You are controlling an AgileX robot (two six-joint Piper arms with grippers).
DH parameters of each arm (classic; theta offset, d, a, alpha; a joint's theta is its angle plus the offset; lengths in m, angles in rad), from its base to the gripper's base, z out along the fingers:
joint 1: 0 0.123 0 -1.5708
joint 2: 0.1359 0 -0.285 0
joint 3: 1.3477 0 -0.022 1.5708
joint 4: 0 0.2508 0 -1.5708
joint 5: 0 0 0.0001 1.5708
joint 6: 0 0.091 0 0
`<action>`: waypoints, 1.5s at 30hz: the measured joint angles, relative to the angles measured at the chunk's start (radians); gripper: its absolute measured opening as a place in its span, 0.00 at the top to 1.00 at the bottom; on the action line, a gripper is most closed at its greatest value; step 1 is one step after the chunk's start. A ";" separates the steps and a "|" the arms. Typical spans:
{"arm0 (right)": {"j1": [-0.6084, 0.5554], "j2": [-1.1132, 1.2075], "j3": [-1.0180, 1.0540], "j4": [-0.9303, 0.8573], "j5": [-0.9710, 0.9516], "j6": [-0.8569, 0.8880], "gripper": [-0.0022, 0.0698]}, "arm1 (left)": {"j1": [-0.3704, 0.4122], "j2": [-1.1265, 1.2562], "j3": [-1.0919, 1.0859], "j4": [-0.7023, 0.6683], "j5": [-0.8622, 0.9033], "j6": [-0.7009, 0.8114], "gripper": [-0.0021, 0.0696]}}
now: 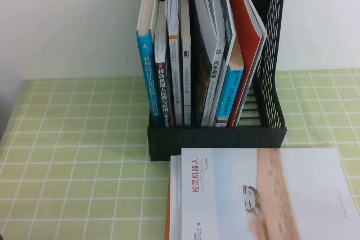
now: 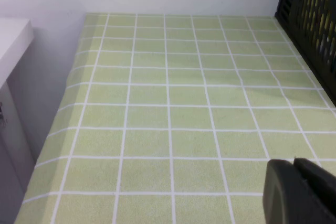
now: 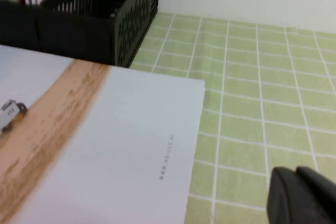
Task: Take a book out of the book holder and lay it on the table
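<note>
The black book holder stands upright at the back of the table, packed with several standing books. Among them is the book, its black spine with white characters showing in a left slot, beside a blue-spined one. Neither gripper appears in the high view. In the left wrist view my left gripper hangs shut and empty over bare green cloth, with the holder's perforated wall off to one side. My right gripper is shut and empty over the cloth, just beside a white book.
The white book with a sandy-tan picture lies flat in front of the holder, on top of another book with an orange edge. A white wall runs behind the table. A pale cabinet stands past the table's left edge.
</note>
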 joint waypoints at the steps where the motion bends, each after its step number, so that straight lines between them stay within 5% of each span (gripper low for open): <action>1: 0.000 0.000 0.000 0.000 0.000 0.000 0.97 | 0.000 0.000 0.000 0.000 0.000 0.000 0.97; 45: 0.000 0.000 0.000 0.005 0.007 0.000 0.97 | 0.000 0.000 0.000 -0.004 -0.004 0.059 0.97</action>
